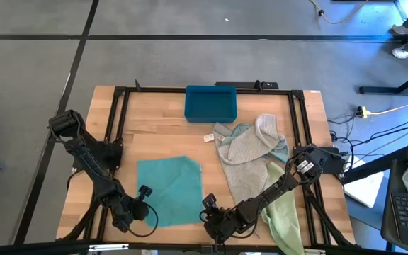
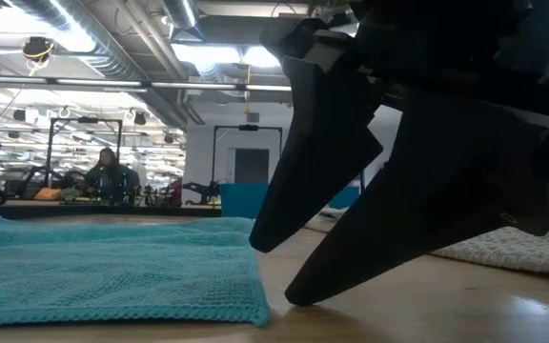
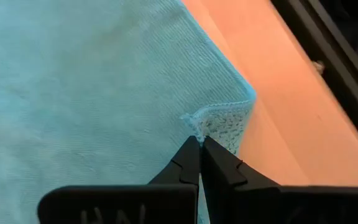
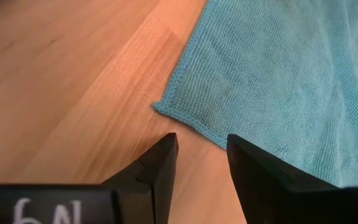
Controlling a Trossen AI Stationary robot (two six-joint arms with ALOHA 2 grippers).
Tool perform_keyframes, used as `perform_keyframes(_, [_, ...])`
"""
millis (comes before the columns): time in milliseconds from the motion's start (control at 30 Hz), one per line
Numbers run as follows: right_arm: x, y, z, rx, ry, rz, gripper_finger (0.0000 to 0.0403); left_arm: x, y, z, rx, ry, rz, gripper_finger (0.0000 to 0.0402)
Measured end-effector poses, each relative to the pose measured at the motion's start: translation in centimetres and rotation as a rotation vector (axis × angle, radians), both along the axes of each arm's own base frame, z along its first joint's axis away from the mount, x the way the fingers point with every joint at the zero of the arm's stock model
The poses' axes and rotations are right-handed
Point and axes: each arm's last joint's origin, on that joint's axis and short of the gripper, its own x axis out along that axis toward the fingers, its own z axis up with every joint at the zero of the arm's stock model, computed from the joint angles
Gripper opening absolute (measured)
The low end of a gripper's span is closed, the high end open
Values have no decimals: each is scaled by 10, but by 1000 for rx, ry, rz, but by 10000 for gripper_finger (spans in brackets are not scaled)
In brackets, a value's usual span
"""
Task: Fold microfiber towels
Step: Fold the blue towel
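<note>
Lying flat at the counter's (image 1: 154, 120) 7 o'clock area, the teal towel (image 1: 170, 190) is spread as a near-square, its edges slightly skewed. Its 7 o'clock corner is pinched by the left end effector (image 3: 201, 142), fingers together on the cloth. The right end effector (image 4: 202, 144) is held low at the 5 o'clock corner, fingers apart, nothing between them.

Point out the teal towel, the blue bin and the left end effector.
Teal towel (image 1: 168, 190), high view, its middle.
Bin (image 1: 210, 103), high view, its floor.
Left end effector (image 3: 201, 144), left wrist view, fingertips pinching the towel's corner.
</note>
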Motion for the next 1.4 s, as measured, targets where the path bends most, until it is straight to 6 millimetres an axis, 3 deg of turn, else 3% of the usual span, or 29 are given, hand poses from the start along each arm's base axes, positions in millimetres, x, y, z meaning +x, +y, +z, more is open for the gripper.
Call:
perform_keyframes(400, [6,3,-3,130,-77,28,148,-10,7,24,5,-128,75,0])
perform_keyframes(1200, [10,0,-1,126,-141,-17,148,-23,16,22,161,-257,251,0])
perform_keyframes(1400, [10,-1,-2,129,-145,-39,148,-27,20,32,238,-299,361,0])
